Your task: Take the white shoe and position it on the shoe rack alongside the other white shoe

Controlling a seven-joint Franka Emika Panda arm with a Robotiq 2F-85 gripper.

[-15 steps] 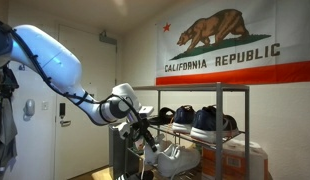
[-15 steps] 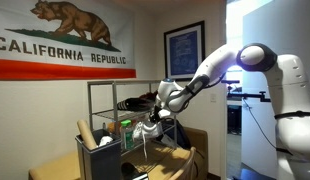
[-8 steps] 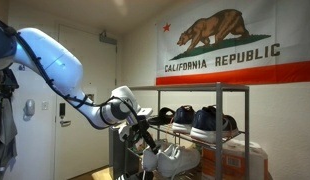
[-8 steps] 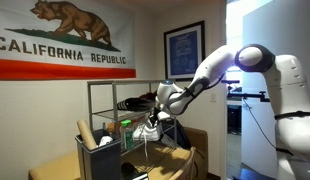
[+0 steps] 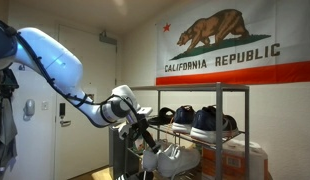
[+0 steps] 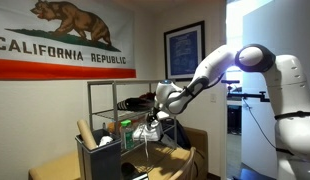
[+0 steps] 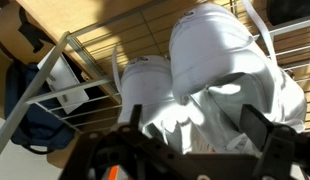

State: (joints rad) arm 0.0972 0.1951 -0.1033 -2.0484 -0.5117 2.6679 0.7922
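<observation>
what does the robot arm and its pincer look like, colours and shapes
The robot arm is glossy white, built of rounded, bulging links with dark seams at the joints, and looks blue-tinted in an exterior view. Its pincer is black, with two dark blocky fingers.

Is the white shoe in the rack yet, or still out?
In: the wrist view shows the white shoe above the wires of the shoe rack, beside the other white shoe. Resting, not carried by the pincer.
</observation>
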